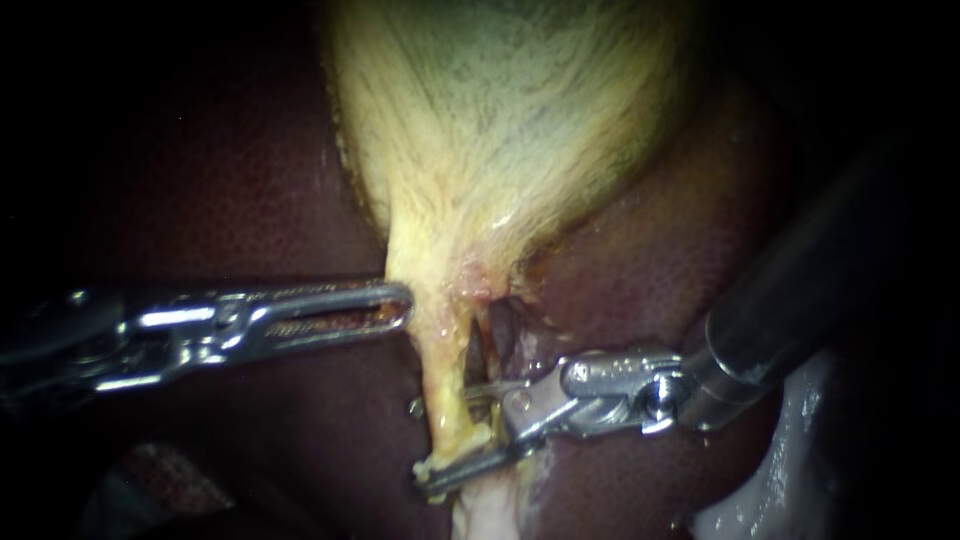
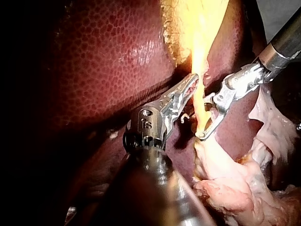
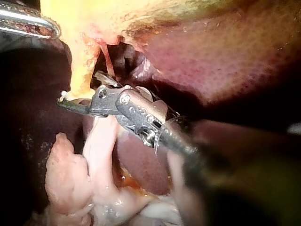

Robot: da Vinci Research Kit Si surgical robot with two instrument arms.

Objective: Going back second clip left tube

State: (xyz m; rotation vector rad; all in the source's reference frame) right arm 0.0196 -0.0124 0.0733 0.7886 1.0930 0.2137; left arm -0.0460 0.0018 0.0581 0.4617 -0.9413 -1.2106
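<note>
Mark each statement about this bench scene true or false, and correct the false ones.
1. The right instrument has its jaws shut, away from all tissue. False: they stand open, with the yellow tube between them.
2. The left instrument has its tip at the tube's side. True.
3. The liver is pale yellow. False: it is dark red-brown; the gallbladder is the yellowish part.
4. The tube runs down from the gallbladder's narrow end. True.
</note>
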